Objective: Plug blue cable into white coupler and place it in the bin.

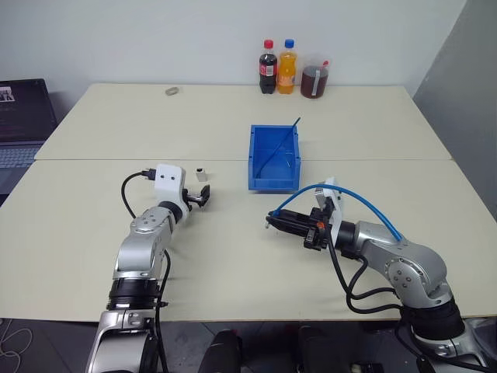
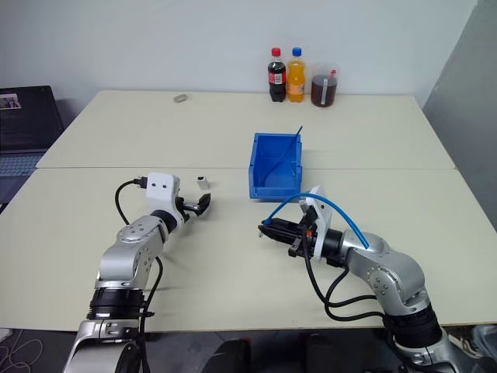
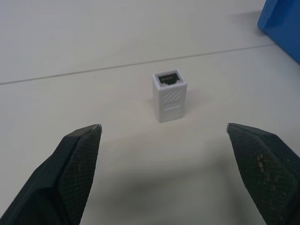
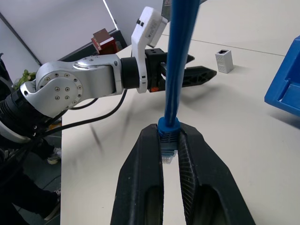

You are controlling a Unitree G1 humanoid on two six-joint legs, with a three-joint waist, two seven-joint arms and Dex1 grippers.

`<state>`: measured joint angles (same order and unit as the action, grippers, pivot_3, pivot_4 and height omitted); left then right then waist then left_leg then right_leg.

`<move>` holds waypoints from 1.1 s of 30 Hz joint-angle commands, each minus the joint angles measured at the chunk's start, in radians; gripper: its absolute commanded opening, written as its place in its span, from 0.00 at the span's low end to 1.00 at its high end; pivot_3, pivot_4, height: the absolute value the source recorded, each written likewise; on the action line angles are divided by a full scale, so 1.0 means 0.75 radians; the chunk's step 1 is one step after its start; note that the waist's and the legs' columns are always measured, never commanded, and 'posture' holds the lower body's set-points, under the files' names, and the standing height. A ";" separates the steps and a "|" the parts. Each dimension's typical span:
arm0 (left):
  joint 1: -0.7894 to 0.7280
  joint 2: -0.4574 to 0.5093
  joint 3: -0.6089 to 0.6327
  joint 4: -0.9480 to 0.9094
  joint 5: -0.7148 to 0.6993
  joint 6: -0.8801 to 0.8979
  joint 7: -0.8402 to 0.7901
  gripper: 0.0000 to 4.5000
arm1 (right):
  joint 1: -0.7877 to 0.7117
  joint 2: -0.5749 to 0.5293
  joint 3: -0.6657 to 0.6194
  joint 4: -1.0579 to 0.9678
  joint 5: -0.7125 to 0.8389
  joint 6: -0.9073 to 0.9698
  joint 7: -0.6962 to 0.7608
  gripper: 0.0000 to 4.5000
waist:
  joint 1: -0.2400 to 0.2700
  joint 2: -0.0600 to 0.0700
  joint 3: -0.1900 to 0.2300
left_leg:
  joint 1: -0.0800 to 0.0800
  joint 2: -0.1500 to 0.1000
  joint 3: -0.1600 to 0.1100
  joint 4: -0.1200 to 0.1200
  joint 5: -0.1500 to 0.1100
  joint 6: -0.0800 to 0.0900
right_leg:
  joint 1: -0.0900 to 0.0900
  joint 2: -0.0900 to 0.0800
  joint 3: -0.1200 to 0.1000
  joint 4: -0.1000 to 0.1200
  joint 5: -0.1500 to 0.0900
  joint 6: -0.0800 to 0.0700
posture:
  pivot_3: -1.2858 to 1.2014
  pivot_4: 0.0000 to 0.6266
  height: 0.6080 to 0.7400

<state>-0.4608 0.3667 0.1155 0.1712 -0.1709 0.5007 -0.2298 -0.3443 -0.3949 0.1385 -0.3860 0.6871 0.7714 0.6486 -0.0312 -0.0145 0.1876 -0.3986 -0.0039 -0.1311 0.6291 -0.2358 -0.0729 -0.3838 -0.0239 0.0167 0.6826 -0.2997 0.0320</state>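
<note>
Silver arms, black fingers (image 3: 77,159), white wrists

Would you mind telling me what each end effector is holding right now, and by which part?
The right end effector holds the cable by its plug end, pinched between the fingers. The left end effector is open and holds nothing; the coupler stands free ahead of it.
</note>
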 commanded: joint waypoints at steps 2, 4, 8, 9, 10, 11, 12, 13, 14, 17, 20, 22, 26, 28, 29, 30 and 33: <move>-0.101 -0.004 -0.006 0.067 0.029 -0.004 0.012 1.00 | -0.014 0.005 -0.029 -0.053 0.005 -0.023 -0.004 0.03 | 0.000 0.000 0.000 | 0.000 0.000 0.000 0.000 0.000 0.000 | 0.000 0.000 0.000 0.000 0.000 0.000 | 0.52 0.24 1.00; -0.137 -0.012 -0.012 0.113 0.037 -0.003 0.010 1.00 | -0.014 0.005 -0.029 -0.055 0.004 -0.021 -0.005 0.03 | 0.000 0.000 0.000 | 0.000 0.000 0.000 0.000 0.000 0.000 | 0.000 0.000 0.000 0.000 0.000 0.000 | 0.52 0.24 1.00; -0.189 -0.026 -0.032 0.193 0.055 -0.006 0.003 1.00 | -0.013 0.000 -0.030 -0.058 0.005 -0.018 -0.005 0.03 | 0.000 0.000 0.000 | 0.000 -0.001 0.000 0.000 0.000 0.000 | 0.000 0.000 0.000 0.000 0.000 0.000 | 0.52 0.24 1.00; -0.202 -0.030 -0.036 0.218 0.062 -0.012 0.007 1.00 | -0.013 -0.001 -0.031 -0.059 0.005 -0.017 -0.004 0.03 | 0.000 0.000 0.000 | 0.000 -0.001 0.000 0.000 0.000 0.000 | 0.000 -0.001 0.000 0.000 0.000 0.000 | 0.52 0.24 1.00; -0.216 -0.035 -0.038 0.243 0.066 -0.020 0.012 1.00 | -0.013 -0.003 -0.032 -0.058 0.005 -0.016 -0.004 0.03 | 0.000 0.000 0.000 | 0.000 -0.001 0.000 0.000 0.000 0.000 | 0.000 -0.001 0.000 0.000 0.000 0.000 | 0.52 0.24 1.00; -0.242 -0.045 -0.033 0.285 0.070 -0.032 0.028 1.00 | -0.012 -0.004 -0.032 -0.059 0.005 -0.016 -0.003 0.03 | -0.001 0.000 0.000 | 0.000 -0.001 0.000 0.000 0.000 0.000 | 0.000 0.000 0.000 0.000 0.000 0.000 | 0.52 0.24 1.00; -0.260 -0.052 -0.029 0.316 0.073 -0.040 0.039 1.00 | -0.012 -0.005 -0.032 -0.059 0.005 -0.016 -0.003 0.03 | 0.000 0.000 0.000 | 0.000 -0.001 0.000 0.000 0.000 0.000 | 0.000 0.000 0.000 0.000 0.000 0.000 | 0.52 0.24 1.00; -0.281 -0.057 -0.031 0.350 0.079 -0.056 0.042 1.00 | -0.011 -0.006 -0.033 -0.059 0.005 -0.016 -0.004 0.03 | 0.000 0.000 0.000 | 0.000 -0.001 0.000 0.000 0.000 0.000 | 0.000 0.000 0.000 0.000 0.000 0.000 | 0.52 0.24 1.00; -0.305 -0.062 -0.034 0.389 0.088 -0.075 0.052 1.00 | -0.010 -0.007 -0.032 -0.061 0.005 -0.016 -0.004 0.03 | 0.000 0.000 0.000 | 0.000 -0.001 0.000 0.000 0.000 0.000 | 0.000 0.000 0.000 0.000 0.000 0.000 | 0.52 0.24 1.00; -0.359 -0.073 -0.031 0.487 0.103 -0.123 0.072 1.00 | -0.007 -0.009 -0.032 -0.064 0.005 -0.014 -0.006 0.03 | 0.000 0.000 0.000 | 0.000 -0.001 0.000 0.000 0.000 0.000 | 0.000 -0.001 0.000 0.000 0.000 0.000 | 0.52 0.24 1.00; -0.397 -0.081 -0.025 0.562 0.104 -0.160 0.078 1.00 | -0.003 -0.012 -0.030 -0.068 0.005 -0.012 -0.007 0.03 | -0.001 0.000 0.000 | 0.000 -0.001 0.000 0.000 0.000 0.000 | 0.000 -0.001 0.000 0.000 0.000 0.000 | 0.52 0.24 1.00; -0.414 -0.085 -0.025 0.600 0.106 -0.181 0.078 1.00 | 0.001 -0.014 -0.028 -0.072 0.003 -0.013 -0.008 0.03 | -0.001 0.000 0.000 | 0.000 -0.001 0.000 0.000 0.000 0.000 | 0.000 -0.001 0.000 0.000 0.000 0.000 | 0.52 0.24 1.00; -0.428 -0.090 -0.022 0.642 0.105 -0.206 0.079 0.92 | 0.009 -0.019 -0.026 -0.079 0.002 -0.016 -0.010 0.03 | -0.001 0.000 0.000 | 0.000 -0.001 0.000 0.000 0.000 -0.001 | 0.000 -0.001 0.000 0.000 0.000 0.000 | 0.52 0.24 1.00; -0.433 -0.091 -0.021 0.657 0.106 -0.218 0.080 0.84 | 0.013 -0.023 -0.023 -0.080 -0.002 -0.019 -0.010 0.03 | -0.001 0.000 0.000 | 0.000 -0.001 0.000 0.000 0.000 -0.001 | 0.000 -0.001 0.000 0.000 0.000 0.000 | 0.52 0.24 1.00; -0.436 -0.092 -0.020 0.667 0.106 -0.225 0.081 0.78 | 0.015 -0.025 -0.022 -0.080 -0.002 -0.020 -0.009 0.03 | -0.001 0.000 0.000 | 0.000 -0.001 0.000 0.000 0.000 -0.001 | 0.000 -0.001 0.000 0.000 0.000 0.000 | 0.52 0.24 1.00; -0.439 -0.092 -0.020 0.675 0.107 -0.231 0.081 0.74 | 0.016 -0.026 -0.021 -0.081 -0.003 -0.021 -0.010 0.03 | -0.001 0.000 0.000 | 0.000 -0.001 0.000 0.001 0.000 -0.001 | 0.000 -0.001 0.000 0.000 0.000 0.000 | 0.52 0.24 1.00; -0.442 -0.094 -0.022 0.700 0.111 -0.251 0.083 0.58 | 0.018 -0.027 -0.017 -0.081 -0.007 -0.022 -0.010 0.03 | -0.002 0.000 0.000 | 0.000 -0.001 0.000 0.001 0.000 -0.001 | 0.000 -0.001 0.000 0.001 0.000 0.000 | 0.52 0.24 1.00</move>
<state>-0.7731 0.2916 0.0873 0.6870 -0.0967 0.3334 -0.1771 -0.3312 -0.4140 0.1378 -0.3999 0.6826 0.7720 0.6390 -0.0325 -0.0147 0.1875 -0.3986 -0.0047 -0.1310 0.6295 -0.2354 -0.0735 -0.3839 -0.0245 0.0167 0.6831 -0.2995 0.0323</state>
